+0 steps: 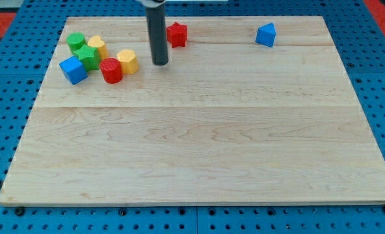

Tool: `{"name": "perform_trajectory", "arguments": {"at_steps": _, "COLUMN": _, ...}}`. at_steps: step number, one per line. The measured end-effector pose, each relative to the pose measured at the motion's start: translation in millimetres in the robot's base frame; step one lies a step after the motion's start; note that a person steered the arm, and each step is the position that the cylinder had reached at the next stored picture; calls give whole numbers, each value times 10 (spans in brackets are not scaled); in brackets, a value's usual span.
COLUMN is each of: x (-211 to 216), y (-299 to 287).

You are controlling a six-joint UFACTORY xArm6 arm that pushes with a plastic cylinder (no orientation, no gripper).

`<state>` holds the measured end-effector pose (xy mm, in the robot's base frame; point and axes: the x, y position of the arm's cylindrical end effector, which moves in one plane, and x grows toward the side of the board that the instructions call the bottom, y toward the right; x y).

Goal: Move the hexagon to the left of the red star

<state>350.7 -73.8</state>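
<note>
Our rod stands upright on the wooden board [199, 156], my tip [160, 63] touching no block. Left of it lie the red cylinder [111, 70] and yellow hexagon [127, 61]; farther left, a blue cube [73, 69]. Just beyond-right sits the red star [177, 34].

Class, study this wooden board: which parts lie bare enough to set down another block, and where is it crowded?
Bare: the board's whole lower half, and the stretch between the red star block and blue block. Crowded: the top-left cluster, from the green block and blue cube to the yellow hexagon block. My tip stands right of that hexagon.
</note>
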Motion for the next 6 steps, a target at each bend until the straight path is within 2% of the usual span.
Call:
{"name": "perform_trajectory", "arguments": {"at_steps": 1, "x": 206, "y": -218}}
{"name": "perform_trajectory", "arguments": {"at_steps": 3, "x": 70, "y": -713}}
{"name": "perform_trajectory", "arguments": {"at_steps": 4, "x": -101, "y": -764}}
{"name": "perform_trajectory", "arguments": {"at_steps": 6, "x": -115, "y": -611}}
